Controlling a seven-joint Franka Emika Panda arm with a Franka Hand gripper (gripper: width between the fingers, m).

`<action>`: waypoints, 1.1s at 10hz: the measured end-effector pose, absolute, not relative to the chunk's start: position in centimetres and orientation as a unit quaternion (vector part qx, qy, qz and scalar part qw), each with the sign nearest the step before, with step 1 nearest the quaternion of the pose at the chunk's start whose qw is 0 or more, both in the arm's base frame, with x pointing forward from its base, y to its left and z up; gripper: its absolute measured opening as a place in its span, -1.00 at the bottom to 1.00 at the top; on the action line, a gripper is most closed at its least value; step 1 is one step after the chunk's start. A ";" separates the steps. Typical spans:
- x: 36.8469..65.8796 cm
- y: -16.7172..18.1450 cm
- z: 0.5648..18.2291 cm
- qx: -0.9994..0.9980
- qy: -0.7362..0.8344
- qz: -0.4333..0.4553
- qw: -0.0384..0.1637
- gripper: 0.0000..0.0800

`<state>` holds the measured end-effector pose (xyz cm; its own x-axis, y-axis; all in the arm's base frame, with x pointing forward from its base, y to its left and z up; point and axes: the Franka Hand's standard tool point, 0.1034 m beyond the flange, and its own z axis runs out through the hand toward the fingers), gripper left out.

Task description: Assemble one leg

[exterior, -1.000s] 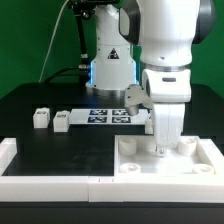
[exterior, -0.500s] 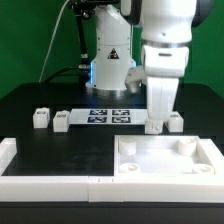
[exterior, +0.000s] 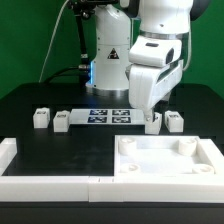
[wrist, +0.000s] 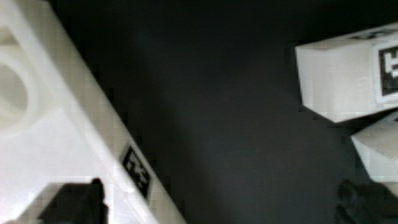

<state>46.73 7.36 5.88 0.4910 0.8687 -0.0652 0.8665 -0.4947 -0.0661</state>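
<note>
Where the exterior view's left side begins, two spare legs [exterior: 40, 118] stand on the black table [exterior: 60, 150], and then comes the marker board [exterior: 110, 116]. Further right the gripper [exterior: 152, 116] hangs low beside the leg [exterior: 155, 126], just behind the white tray [exterior: 165, 173], with its jaws wide apart and empty.

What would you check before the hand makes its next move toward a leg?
1. The hand open: ok, fingers wide apart.
2. Nothing held already: ok, the gap between them is empty.
3. Nearest leg centred between them: not ok, it sits off to one side in the wrist view.
4. That leg's tag visible: ok.
5. The tray with its corner holes free: ok.
</note>
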 end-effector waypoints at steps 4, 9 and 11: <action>45.3 8.7 5.3 -0.956 -0.287 0.054 0.006 0.62; 43.1 12.3 4.7 -0.996 -0.067 0.061 0.009 0.62; 42.9 12.1 4.7 -0.994 -0.073 0.083 0.005 0.62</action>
